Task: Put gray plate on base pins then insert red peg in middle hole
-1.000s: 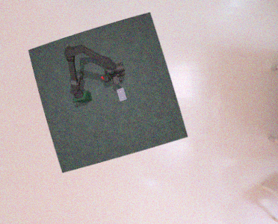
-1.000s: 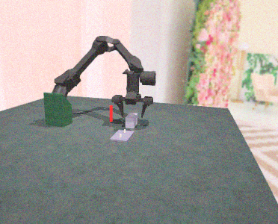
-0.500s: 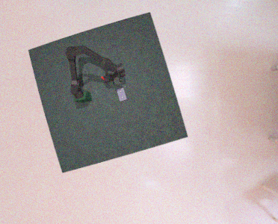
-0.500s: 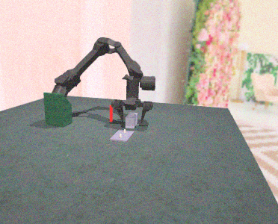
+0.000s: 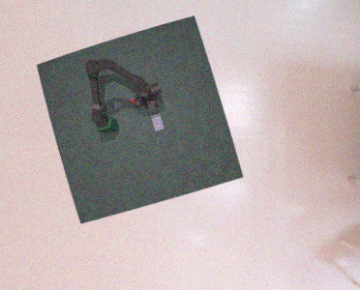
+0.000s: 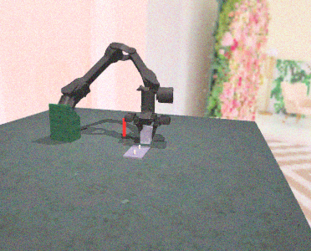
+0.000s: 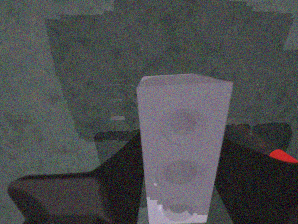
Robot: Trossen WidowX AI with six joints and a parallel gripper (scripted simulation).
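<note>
The gray plate [image 6: 146, 133] [image 7: 185, 142] stands upright on its narrow edge, behind the base in the exterior view. My gripper [image 5: 152, 102] [image 6: 146, 138] [image 7: 169, 133] points down and is shut on it, one finger against each side edge. Whether the plate touches the table cannot be told. The flat pale base [image 5: 158, 124] [image 6: 143, 152] lies in front with its two small pins up; it is outside the wrist view. The red peg [image 5: 134, 101] [image 6: 124, 127] [image 7: 283, 156] stands upright beside the gripper, partly hidden by a finger in the wrist view.
The green block [image 6: 65, 125] at the arm's mount stands at the left in the exterior view. The arm arches above the dark green table top [image 5: 146, 164] [image 6: 155, 197]. The peg is close to the finger on its side.
</note>
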